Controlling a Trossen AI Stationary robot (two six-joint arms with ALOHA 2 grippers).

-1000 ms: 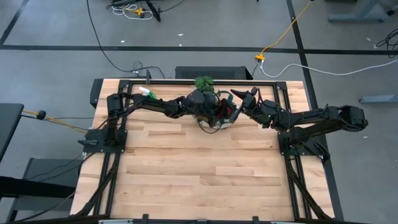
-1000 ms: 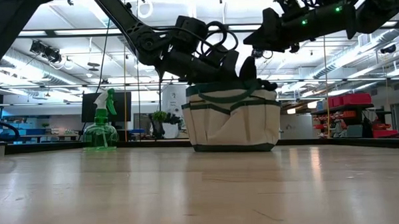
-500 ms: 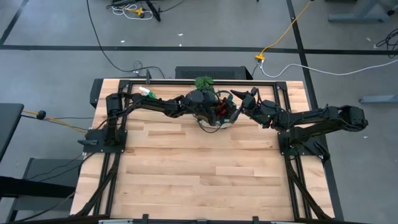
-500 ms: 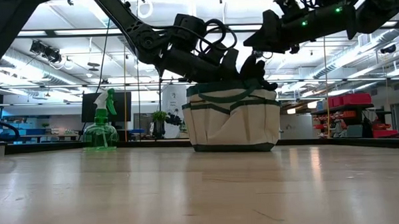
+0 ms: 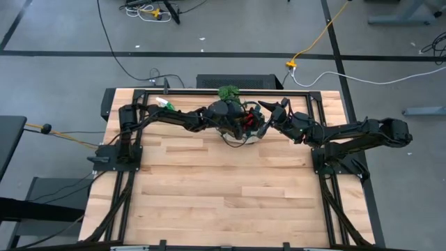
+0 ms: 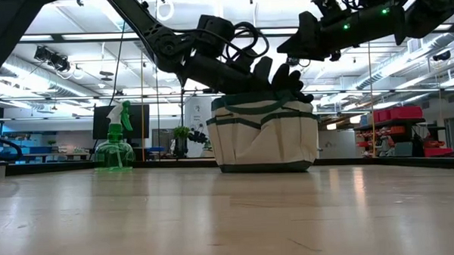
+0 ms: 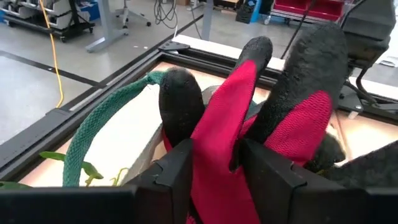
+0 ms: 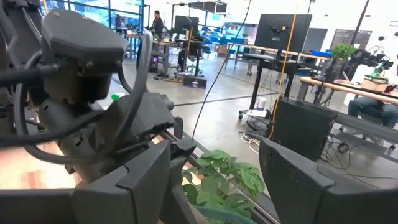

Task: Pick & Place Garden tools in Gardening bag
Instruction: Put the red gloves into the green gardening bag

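1. High view: the left gripper [image 5: 249, 124] hangs over the gardening bag [image 5: 240, 134] at the bench's [image 5: 209, 188] far edge, ready to drop the gloves [image 5: 245, 123] inside.
2. Low view: the spray bottle [image 6: 116, 146] waits left of the bag.
3. Left wrist view: the fingers [image 7: 174, 168] clamp the red-and-black gloves.
4. Right wrist view: the right gripper [image 8: 214, 171] waits beside the bag, fingers spread and empty.

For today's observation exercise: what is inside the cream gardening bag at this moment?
The red-and-black gloves stick up from the gardening bag, with the left end effector around them. The canvas walls hide the bag's bottom, so whether other tools lie inside cannot be seen.
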